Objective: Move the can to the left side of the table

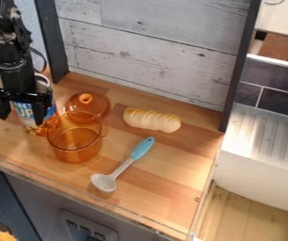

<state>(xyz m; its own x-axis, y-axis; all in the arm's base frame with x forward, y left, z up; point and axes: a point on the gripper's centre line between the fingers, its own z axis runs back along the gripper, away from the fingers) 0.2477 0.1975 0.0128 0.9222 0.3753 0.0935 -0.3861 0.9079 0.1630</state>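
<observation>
Had the claw [20, 112] spread apart, partly across the front of the can [26, 112], roughly upright near the left end of the counter [165, 183]. Judged the can offset from the claw's middle toward the orange pot [76, 142], so wanted centring before any grip.

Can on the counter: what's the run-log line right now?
gripper: open, at can | can: upright, left side | orange pot: beside can | bread, spoon: further right
</observation>
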